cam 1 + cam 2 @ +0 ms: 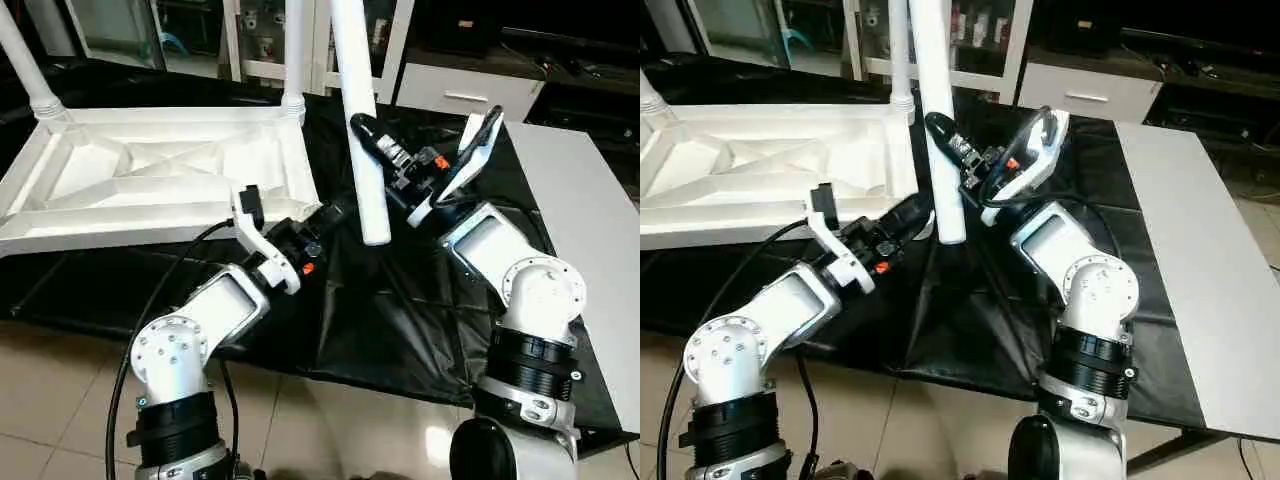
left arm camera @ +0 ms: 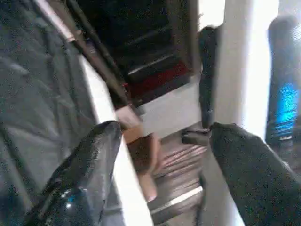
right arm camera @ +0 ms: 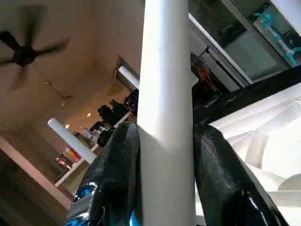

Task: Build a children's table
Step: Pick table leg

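Held leg's (image 1: 358, 120) top beyond frame

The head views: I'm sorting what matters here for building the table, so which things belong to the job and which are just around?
Belongs to the job:
- tabletop, lying upside down
- two legs already standing in its far corners
- loose leg clamped in the right gripper
- left gripper, open beside that leg

Just around:
- black cover
- glass-door cabinet
- white board

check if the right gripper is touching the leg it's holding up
Touching. In the right wrist view both black fingers press against opposite sides of the white leg, with no gap; the right gripper clamps it in the left eye view too.
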Robot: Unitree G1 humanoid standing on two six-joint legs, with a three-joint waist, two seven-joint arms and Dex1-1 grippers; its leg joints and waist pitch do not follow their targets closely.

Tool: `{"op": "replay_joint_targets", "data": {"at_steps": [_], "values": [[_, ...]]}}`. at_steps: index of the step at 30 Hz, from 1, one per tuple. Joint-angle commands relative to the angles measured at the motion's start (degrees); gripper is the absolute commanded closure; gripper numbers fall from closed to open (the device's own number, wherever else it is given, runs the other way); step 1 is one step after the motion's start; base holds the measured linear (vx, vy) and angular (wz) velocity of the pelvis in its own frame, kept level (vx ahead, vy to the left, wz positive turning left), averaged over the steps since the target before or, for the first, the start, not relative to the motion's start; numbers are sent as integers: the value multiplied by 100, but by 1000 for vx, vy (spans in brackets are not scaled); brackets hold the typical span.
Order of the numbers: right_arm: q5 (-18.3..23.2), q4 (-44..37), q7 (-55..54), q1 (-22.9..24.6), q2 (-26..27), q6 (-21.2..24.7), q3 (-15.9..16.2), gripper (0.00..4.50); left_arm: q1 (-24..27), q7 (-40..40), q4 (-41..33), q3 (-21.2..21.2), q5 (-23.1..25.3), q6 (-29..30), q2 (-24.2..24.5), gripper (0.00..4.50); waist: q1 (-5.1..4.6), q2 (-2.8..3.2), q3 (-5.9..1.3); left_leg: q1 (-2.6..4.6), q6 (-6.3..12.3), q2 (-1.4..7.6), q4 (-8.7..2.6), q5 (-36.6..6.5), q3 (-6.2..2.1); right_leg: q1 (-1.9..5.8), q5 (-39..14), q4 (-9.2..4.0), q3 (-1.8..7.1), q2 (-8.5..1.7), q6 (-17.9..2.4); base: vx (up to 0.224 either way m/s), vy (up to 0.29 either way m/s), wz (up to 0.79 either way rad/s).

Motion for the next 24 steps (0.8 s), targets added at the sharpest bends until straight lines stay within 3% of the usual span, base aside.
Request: {"op": "replay_joint_targets", "data": {"at_steps": [1,6,10,16,24], "values": [[-84,124,-118,29,-24,21,33,311,-14,-37,-172,9,-483,-2,-525,60,19,30,-386,105,-331,444,-499,-665,-184,243,-880,-460,341,-441,-882,0,0,0],[-16,117,-205,41,-49,-19,45,311,-52,84,-110,310,-1085,-178,-572,10,23,15,-383,90,-330,434,-506,-677,-183,268,-851,-470,348,-437,-783,0,0,0],[57,137,-265,47,-68,-59,82,311,65,58,-160,-40,-852,23,-387,0,16,16,-377,99,-359,443,-517,-714,-184,253,-964,-479,350,-429,-630,0,0,0],[89,184,-305,29,-6,-80,89,311,97,193,-5,-690,-347,-135,-45,0,29,8,-385,95,-399,448,-527,-665,-193,260,-860,-480,354,-429,-496,0,0,0],[186,185,-453,30,86,-162,31,311,106,141,2,-852,-345,-32,-87,0,31,26,-394,102,-389,444,-511,-562,-181,263,-621,-447,348,-429,-661,0,0,0]]}}
